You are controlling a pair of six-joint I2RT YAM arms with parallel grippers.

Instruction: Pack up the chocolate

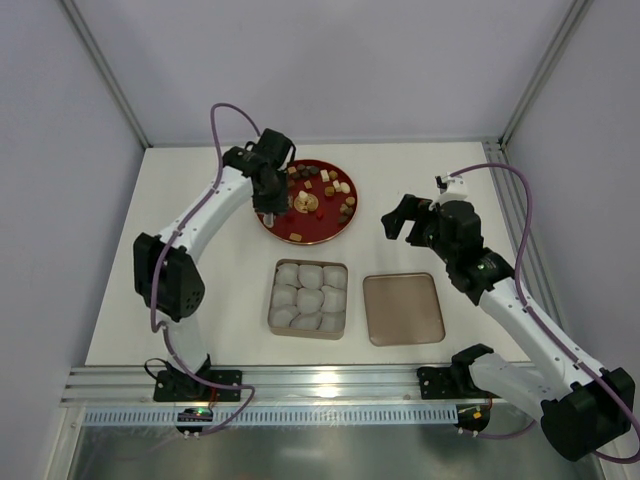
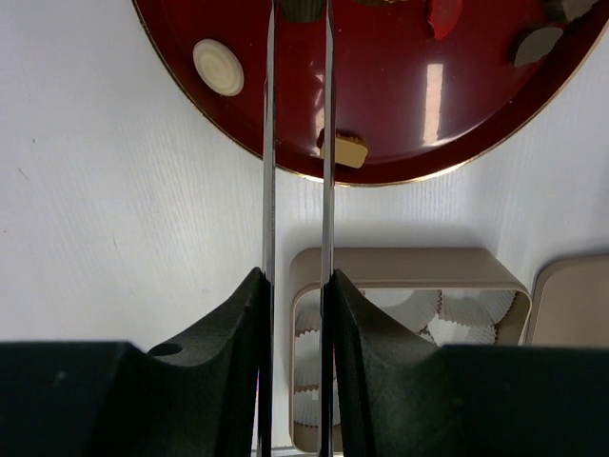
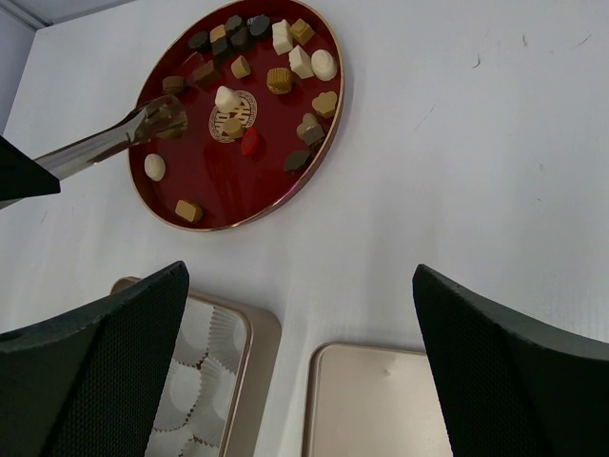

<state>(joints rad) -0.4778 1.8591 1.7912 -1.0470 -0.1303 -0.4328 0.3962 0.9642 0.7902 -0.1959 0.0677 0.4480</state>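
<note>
The chocolate (image 1: pixel 325 185) is many small pieces lying on a round red plate (image 1: pixel 285 228). My left gripper (image 1: pixel 266 190) is over the plate's left side, shut on thin metal tongs (image 2: pixel 269 143). A dark brown piece (image 2: pixel 301 9) sits between the tong tips; it also shows in the right wrist view (image 3: pixel 169 114). A tan piece (image 2: pixel 344 150) and a cream round one (image 2: pixel 218 67) lie near the plate's rim. My right gripper (image 1: pixel 400 218) is open and empty, above the table to the right of the plate.
A tan square box (image 1: pixel 272 300) lined with crinkled white paper cups stands in front of the plate. Its flat lid (image 1: pixel 403 308) lies to its right. White walls and metal posts enclose the table.
</note>
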